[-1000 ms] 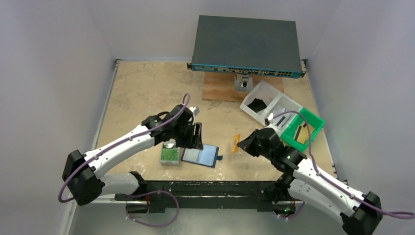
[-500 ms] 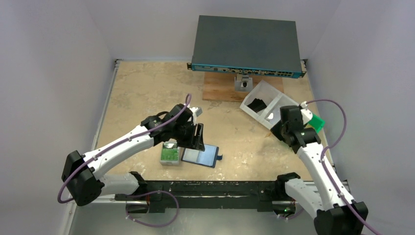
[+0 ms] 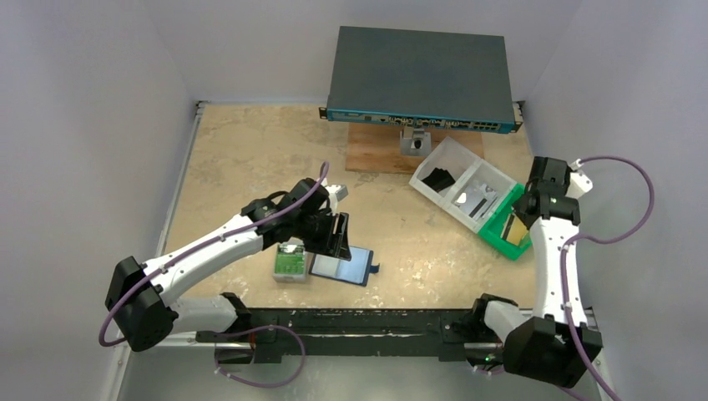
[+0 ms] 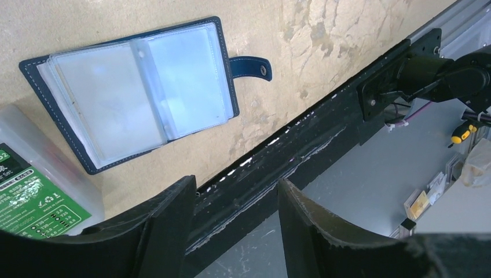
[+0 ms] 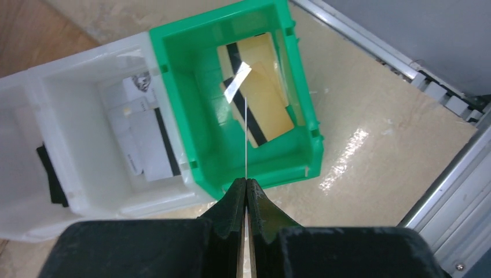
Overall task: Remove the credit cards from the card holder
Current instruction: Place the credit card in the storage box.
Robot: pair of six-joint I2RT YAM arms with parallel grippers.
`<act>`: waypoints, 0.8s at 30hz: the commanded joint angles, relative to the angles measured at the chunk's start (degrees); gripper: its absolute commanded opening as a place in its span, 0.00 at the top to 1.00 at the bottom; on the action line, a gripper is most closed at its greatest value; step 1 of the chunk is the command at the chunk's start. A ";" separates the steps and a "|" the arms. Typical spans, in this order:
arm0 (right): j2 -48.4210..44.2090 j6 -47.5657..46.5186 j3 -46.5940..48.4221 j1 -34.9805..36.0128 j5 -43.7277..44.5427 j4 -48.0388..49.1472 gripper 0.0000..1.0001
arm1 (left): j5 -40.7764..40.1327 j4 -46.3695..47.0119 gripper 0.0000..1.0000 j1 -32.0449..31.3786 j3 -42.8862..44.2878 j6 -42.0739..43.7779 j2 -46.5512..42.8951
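The card holder (image 3: 342, 266) lies open on the table, a navy wallet with clear sleeves (image 4: 133, 92) and a snap tab. My left gripper (image 3: 338, 238) hangs just above its far edge, open and holding nothing (image 4: 235, 185). My right gripper (image 5: 246, 182) is shut on one of the credit cards (image 5: 246, 139), seen edge-on as a thin line, over the green bin (image 5: 301, 87). Two tan-gold credit cards with dark stripes (image 5: 257, 110) lie inside that bin. In the top view the right gripper (image 3: 524, 209) is at the table's right side above the green bin (image 3: 501, 238).
A grey case with a green label (image 3: 289, 261) sits right beside the card holder on its left. White bins (image 3: 455, 180) adjoin the green bin and hold white and black items. A network switch (image 3: 417, 79) on a wooden board (image 3: 376, 150) stands at the back.
The right arm has swung from mid-table to the right side, carrying the card to above the green bin. The left arm has barely moved.
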 commanded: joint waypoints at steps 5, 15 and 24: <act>5.65 -3.04 0.17 -4.78 -2.40 5.14 1.00 | 2.23 2.39 0.47 -0.04 -1.04 1.26 -0.88; 14.04 -2.38 1.42 -4.76 -1.24 9.08 0.95 | 1.77 1.69 0.46 0.16 -1.24 1.53 -1.79; 15.65 -5.43 2.82 -4.81 -4.02 9.30 0.64 | 0.57 0.33 0.46 0.32 -0.64 1.87 -1.50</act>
